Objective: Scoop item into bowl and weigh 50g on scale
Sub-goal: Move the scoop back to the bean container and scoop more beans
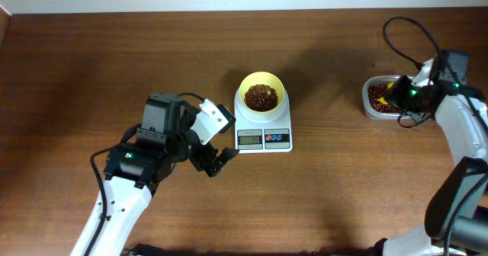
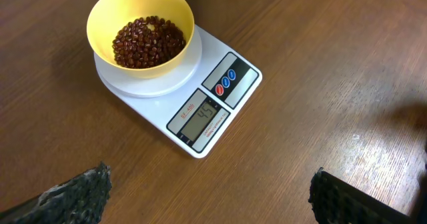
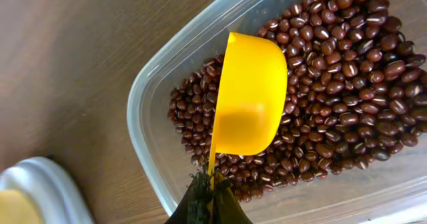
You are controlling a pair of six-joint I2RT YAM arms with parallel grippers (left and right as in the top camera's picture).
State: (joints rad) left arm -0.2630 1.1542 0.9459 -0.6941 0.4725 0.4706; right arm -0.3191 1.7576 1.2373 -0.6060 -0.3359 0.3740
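Weighing: the pale yellow bowl (image 2: 107, 14) sits on the round platform of the white scale (image 2: 215, 49) and holds a shallow heap of dark red-brown beans (image 2: 148, 43).
Display: the grey screen (image 2: 202, 115) shows what looks like 45, with round blue and red buttons (image 2: 225, 82) beside it on the front strip.
Left arm: the left gripper (image 1: 217, 161) hovers over the brown table (image 1: 114, 58) just beside the scale's front-left corner, its 2 fingers (image 2: 80, 194) spread wide and holding nothing.
Right arm: the right gripper (image 3: 205, 187) is pinched on the thin handle of a yellow scoop (image 3: 247, 97) at the table's right edge.
Scoop: its rounded back faces the wrist camera, low over the tub; contact with the beans cannot be told.
Tub: the clear plastic tub (image 3: 143, 117) stands well apart from the scale, its floor covered with more beans.
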